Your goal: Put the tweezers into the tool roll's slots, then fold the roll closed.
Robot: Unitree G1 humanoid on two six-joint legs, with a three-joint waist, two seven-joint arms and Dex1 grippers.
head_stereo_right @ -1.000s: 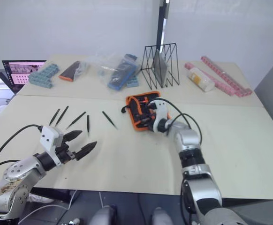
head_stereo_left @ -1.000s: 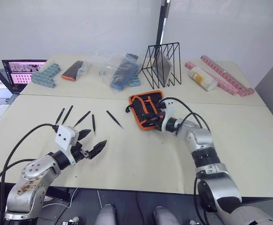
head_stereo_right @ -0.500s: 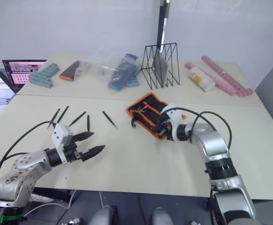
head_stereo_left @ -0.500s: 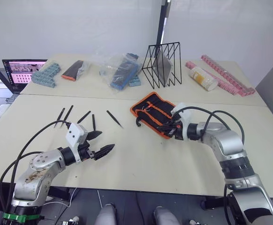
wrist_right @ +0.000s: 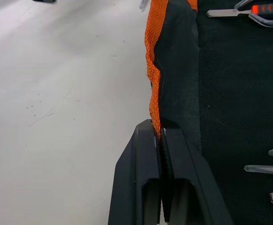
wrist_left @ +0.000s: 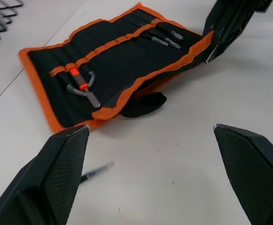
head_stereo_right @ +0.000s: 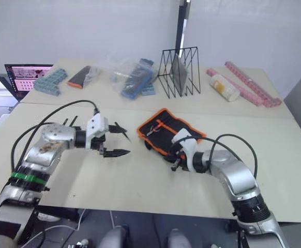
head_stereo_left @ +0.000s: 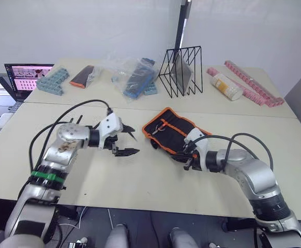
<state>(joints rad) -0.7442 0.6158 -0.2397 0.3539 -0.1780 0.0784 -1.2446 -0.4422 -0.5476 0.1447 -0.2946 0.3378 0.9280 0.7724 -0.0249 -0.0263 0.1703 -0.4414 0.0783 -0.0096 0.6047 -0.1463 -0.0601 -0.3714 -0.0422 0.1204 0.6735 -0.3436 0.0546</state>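
Observation:
The tool roll (head_stereo_left: 170, 132) lies open in the middle of the table, black with orange edging. Its slots (wrist_left: 127, 51) hold a red-handled tool and a few silver-tipped ones. My right gripper (head_stereo_left: 186, 157) is shut on the roll's near orange edge (wrist_right: 151, 70) and lifts it slightly. Just left of the roll hovers my left gripper (head_stereo_left: 135, 140), open wide and holding nothing. One of the tweezers (wrist_left: 97, 169) lies on the table close below it. More tweezers (head_stereo_right: 72, 121) lie further left, partly hidden behind my left arm.
A black wire rack (head_stereo_left: 182, 70) stands behind the roll. Along the back are a plastic bag of blue parts (head_stereo_left: 135, 78), teal blocks (head_stereo_left: 50, 82), a black-and-orange pouch (head_stereo_left: 82, 76), a white bottle (head_stereo_left: 225, 86) and pink strips (head_stereo_left: 251, 82). A laptop (head_stereo_left: 27, 76) sits far left.
My left arm has swung from the table's front edge up towards the roll, past the tweezers. The right gripper has drawn the roll's edge nearer, and the roll has turned.

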